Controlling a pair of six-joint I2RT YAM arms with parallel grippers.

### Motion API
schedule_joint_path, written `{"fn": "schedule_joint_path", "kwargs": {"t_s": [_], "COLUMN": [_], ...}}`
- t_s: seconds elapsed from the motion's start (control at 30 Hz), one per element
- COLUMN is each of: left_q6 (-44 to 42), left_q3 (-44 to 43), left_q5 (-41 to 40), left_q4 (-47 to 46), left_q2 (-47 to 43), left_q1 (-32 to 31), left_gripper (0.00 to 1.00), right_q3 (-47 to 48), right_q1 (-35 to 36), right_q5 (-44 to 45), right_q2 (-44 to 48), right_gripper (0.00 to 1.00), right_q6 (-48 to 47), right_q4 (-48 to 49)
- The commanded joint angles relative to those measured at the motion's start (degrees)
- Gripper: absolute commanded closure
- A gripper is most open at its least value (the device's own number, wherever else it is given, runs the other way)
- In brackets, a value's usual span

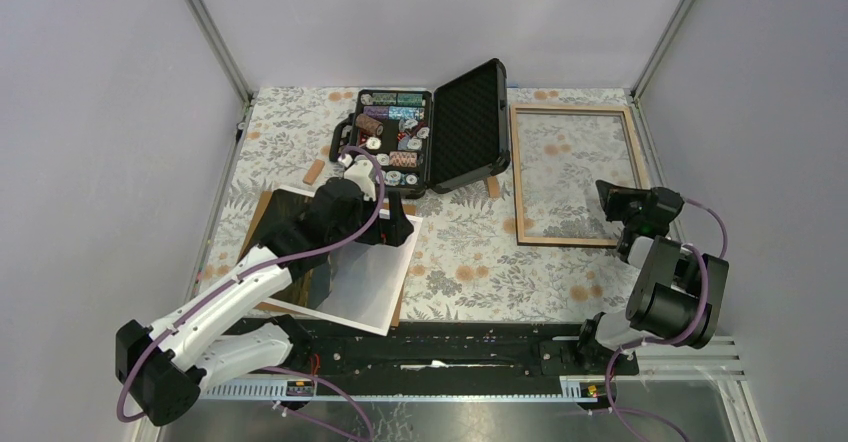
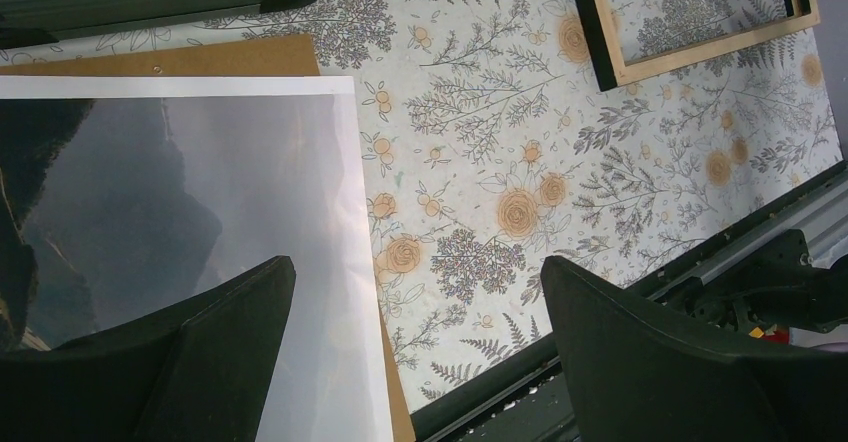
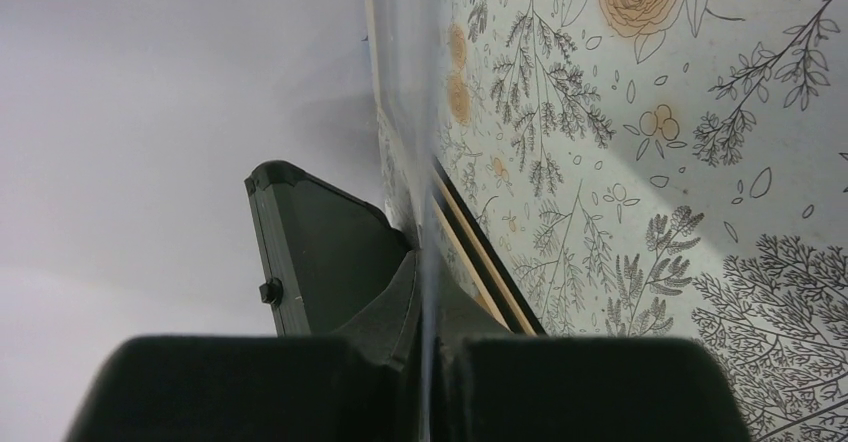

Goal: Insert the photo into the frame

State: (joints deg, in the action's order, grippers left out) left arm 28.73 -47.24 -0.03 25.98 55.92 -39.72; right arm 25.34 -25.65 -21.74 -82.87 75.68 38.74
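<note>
Finding: the large thin photo print, a dark mountain scene with a white border (image 2: 200, 192), lies flat on a plain brown backing board (image 2: 200, 57) at the near left of the floral-patterned table (image 2: 520, 142). It is well apart from the light-wood rectangular frame (image 1: 518, 172) at the far right.

My left gripper (image 2: 415, 272) hangs over the print's edge, jaws fully spread, touching nothing. My right gripper (image 3: 430, 347) is pressed together, apparently pinching a thin clear pane (image 3: 405, 112) at the frame's near corner.

Assessment: the print looks light, limp, glossy and easily creased. Best hold is on the white border, where a corner overhangs the board.
</note>
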Motion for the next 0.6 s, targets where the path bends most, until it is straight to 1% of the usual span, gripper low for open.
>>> {"fn": "schedule_joint_path", "kwargs": {"t_s": [0.0, 0.13, 0.57], "left_q6": [-0.79, -0.87, -1.84], "left_q3": [-2.6, -2.59, -2.37], "left_q5": [-1.02, -1.02, -0.8], "left_q4": [-2.42, -2.47, -2.46], "left_q2": [-0.1, 0.03, -0.27], "left_q1": [-0.43, -0.51, -0.78], "left_gripper": [0.01, 0.01, 0.01], "right_q3": [-0.9, -2.65, -6.04], "right_q1": [-0.28, -0.28, -0.26], "right_q5": [-1.12, -1.22, 2.5], "right_q2": [-0.46, -0.25, 4.27], "right_gripper": [1.0, 1.0, 1.0], "right_q6": [-1.23, -0.85, -2.49], "right_q4": [5.27, 6.72, 5.81]}}
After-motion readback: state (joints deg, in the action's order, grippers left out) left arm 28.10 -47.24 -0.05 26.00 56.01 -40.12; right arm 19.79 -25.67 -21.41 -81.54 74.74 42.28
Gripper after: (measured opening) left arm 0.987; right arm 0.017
